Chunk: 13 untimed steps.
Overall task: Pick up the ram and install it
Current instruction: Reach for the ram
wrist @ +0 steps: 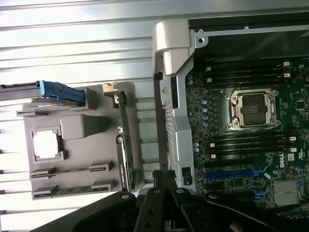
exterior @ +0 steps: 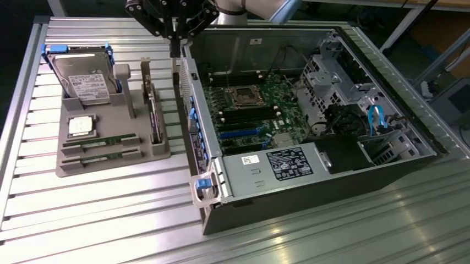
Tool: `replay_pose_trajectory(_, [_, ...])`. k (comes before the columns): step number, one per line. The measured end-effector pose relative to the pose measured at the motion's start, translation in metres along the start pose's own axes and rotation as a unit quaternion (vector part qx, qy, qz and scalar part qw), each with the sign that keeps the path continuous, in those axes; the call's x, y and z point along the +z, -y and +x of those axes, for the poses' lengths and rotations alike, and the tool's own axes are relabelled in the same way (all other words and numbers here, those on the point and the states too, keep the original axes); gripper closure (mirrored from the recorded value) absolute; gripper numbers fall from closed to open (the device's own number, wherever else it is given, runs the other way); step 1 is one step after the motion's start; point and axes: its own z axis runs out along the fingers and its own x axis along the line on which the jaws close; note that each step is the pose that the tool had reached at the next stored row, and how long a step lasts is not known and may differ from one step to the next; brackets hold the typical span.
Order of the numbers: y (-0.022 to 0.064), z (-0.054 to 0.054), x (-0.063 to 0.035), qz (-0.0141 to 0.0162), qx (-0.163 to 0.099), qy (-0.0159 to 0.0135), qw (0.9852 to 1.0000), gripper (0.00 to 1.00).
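- The jaws were pressed together, gripping nothing, above the gap between the grey tray (exterior: 118, 166) and the open computer case (exterior: 228, 44).
- The ram (exterior: 98, 143) stood on edge in a tray slot beside the processor chip (exterior: 81, 126), with a second stick (exterior: 99, 158) alongside.

The exterior view's upper edge cuts off the gripper (exterior: 175, 52) and arm (exterior: 257, 6).
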Motion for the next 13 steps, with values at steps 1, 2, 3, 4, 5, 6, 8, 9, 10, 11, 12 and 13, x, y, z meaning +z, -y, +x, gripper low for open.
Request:
replay_pose_trajectory(1, [0.0002,0.003,0.0000,0.0000,0.000,0.0000,1.0000,0.90])
replay_pose_trajectory(2, [0.0006,0.008,-0.0001,0.0000,0.000,0.0000,1.0000,0.90])
replay_pose_trajectory(3, [0.0008,0.011,-0.0001,0.0000,0.000,-0.0001,1.0000,0.90])
replay_pose_trajectory(4, [0.0012,0.015,-0.0001,0.0000,0.000,0.0000,1.0000,0.90])
replay_pose_trajectory(5, [0.0014,0.018,-0.0001,0.0000,0.000,0.0000,1.0000,0.90])
replay_pose_trajectory(6, [0.0017,0.022,0.0000,0.0000,0.000,0.0000,1.0000,0.90])
replay_pose_trajectory(8, [0.0023,0.030,0.0000,0.0000,0.000,-0.0001,1.0000,0.90])
replay_pose_trajectory(9, [0.0026,0.034,0.0000,0.0000,0.000,-0.0001,1.0000,0.90])
replay_pose_trajectory(10, [0.0028,0.036,0.0001,0.0000,0.000,-0.0001,1.0000,0.90])
replay_pose_trajectory(11, [0.0029,0.038,0.0000,0.0001,0.000,-0.0002,1.0000,0.90])
replay_pose_trajectory(12, [0.0031,0.041,0.0001,0.0000,0.000,-0.0003,1.0000,0.90])
replay_pose_trajectory(13, [0.0033,0.042,0.0001,0.0000,0.000,-0.0004,1.0000,0.90])
